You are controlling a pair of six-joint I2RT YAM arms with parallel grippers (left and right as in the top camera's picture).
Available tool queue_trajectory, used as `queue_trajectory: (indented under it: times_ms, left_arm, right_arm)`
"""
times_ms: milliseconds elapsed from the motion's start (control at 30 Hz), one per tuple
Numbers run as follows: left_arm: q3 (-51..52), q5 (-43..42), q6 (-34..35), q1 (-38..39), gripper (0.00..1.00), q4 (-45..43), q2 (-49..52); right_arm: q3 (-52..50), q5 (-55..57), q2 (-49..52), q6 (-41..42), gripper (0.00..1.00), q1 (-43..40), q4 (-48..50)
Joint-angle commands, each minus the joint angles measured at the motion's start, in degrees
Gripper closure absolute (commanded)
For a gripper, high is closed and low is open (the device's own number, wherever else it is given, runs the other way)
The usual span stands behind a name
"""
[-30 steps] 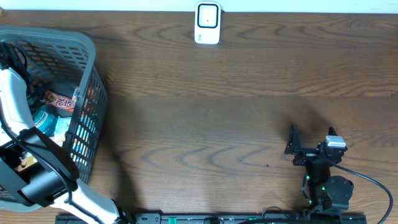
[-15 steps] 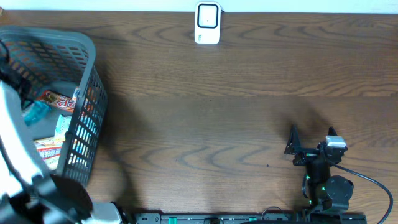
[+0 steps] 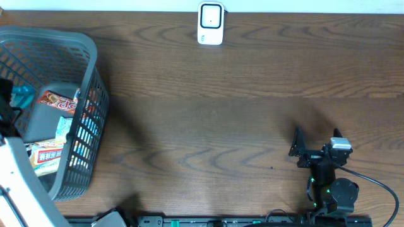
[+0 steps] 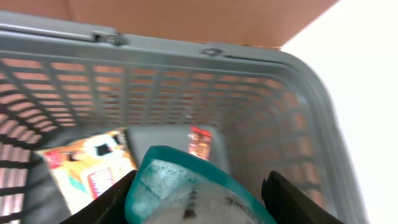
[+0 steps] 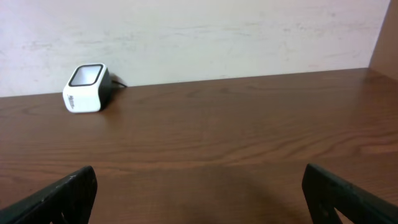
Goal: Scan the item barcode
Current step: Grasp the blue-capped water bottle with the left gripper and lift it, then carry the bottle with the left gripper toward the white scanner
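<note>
From overhead: straight down, far off, taking in the whole dark brown wooden tabletop [image 3: 221, 120], grey plastic mesh basket [image 3: 95, 82] at left, white box-shaped scanner [image 3: 210, 24] at the far edge. From the left wrist: close, tilted into that basket, over a teal-edged packet [image 4: 186, 193]. From the right wrist: low, level, toward the scanner.

Teal packet [image 4: 186, 190], pale and crinkled at centre, is clamped in the left gripper [image 4: 198, 205] above the basket [image 3: 88, 126], far left. White scanner [image 3: 211, 23], dark window upward, stands at the table's far edge, centre.
</note>
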State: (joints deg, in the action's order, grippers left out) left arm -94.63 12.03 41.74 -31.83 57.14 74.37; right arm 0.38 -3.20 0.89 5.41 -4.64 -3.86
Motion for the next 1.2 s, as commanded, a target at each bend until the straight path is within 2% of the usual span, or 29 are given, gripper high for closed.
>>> queue_trajectory:
  times_ms: [0,233,400,767,1167]
  left_arm:
    - [-1.27,-8.66,0.72,-0.24,0.53,-1.66,-3.61]
    - [-1.27,-24.37,3.41,0.04,0.57,-2.84,-6.75]
    - [-1.25,-29.38,3.41,3.5,0.6,-2.78,-6.97]
    - [-1.22,-29.27,4.68,19.93,0.6,-4.63,-5.18]
    - [-1.22,-17.99,4.42,39.39,0.6,-4.55,5.95]
  right_arm:
    - [-0.07,0.09,-0.22,-0.35,0.01,-0.15,-0.22]
    - [-0.07,0.09,-0.22,-0.35,0.01,-0.15,-0.22]
    - [-0.07,0.09,-0.22,-0.35,0.01,-0.15,-0.22]
    - [-0.07,0.09,-0.22,-0.35,0.01,-0.15,-0.22]
    - [-0.07,0.07,-0.22,-0.35,0.01,-0.15,-0.22]
